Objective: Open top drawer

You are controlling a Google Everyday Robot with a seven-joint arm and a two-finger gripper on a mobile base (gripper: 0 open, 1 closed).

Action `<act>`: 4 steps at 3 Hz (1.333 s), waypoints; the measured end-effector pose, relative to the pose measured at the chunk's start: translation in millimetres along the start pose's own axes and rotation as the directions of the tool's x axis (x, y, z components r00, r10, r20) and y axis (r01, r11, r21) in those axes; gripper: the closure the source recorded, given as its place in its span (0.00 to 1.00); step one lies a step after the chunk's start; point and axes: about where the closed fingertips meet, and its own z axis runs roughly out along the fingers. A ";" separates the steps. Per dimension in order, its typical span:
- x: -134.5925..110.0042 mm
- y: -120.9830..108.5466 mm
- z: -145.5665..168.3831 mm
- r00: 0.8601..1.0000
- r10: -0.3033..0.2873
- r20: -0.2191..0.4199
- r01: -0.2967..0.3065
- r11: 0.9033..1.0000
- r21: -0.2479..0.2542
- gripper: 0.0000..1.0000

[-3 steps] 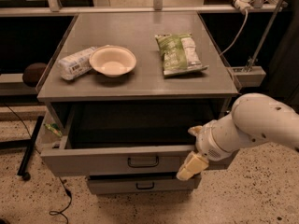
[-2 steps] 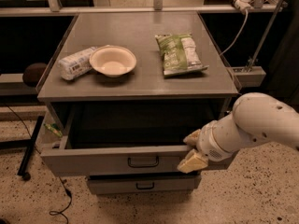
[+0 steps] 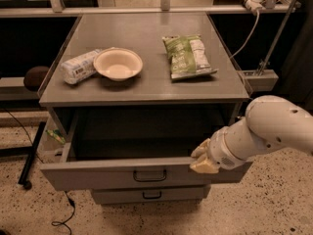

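Note:
The top drawer [image 3: 98, 174] of the grey cabinet stands pulled out toward me, and its plain grey tray [image 3: 142, 136] shows inside. Its small black loop handle [image 3: 149, 175] is at the middle of the front panel. My gripper [image 3: 201, 158], cream-coloured on a white arm [image 3: 274, 129], is at the right part of the front panel, against its upper edge and to the right of the handle. It holds the panel's upper edge.
On the cabinet top [image 3: 146, 33] lie a white wrapped packet [image 3: 78, 66], a cream bowl [image 3: 118, 63] and a green chip bag [image 3: 188, 56]. A narrower drawer [image 3: 146, 195] sits below, shut. A black cable [image 3: 63, 214] lies on the speckled floor at left.
My gripper is still at the right of the drawer's front panel, at its upper edge. The drawer is pulled out a little further than before.

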 end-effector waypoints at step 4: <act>4.9 16.0 -5.0 0.999 0.016 0.027 -0.016 1.000 -0.020 0.58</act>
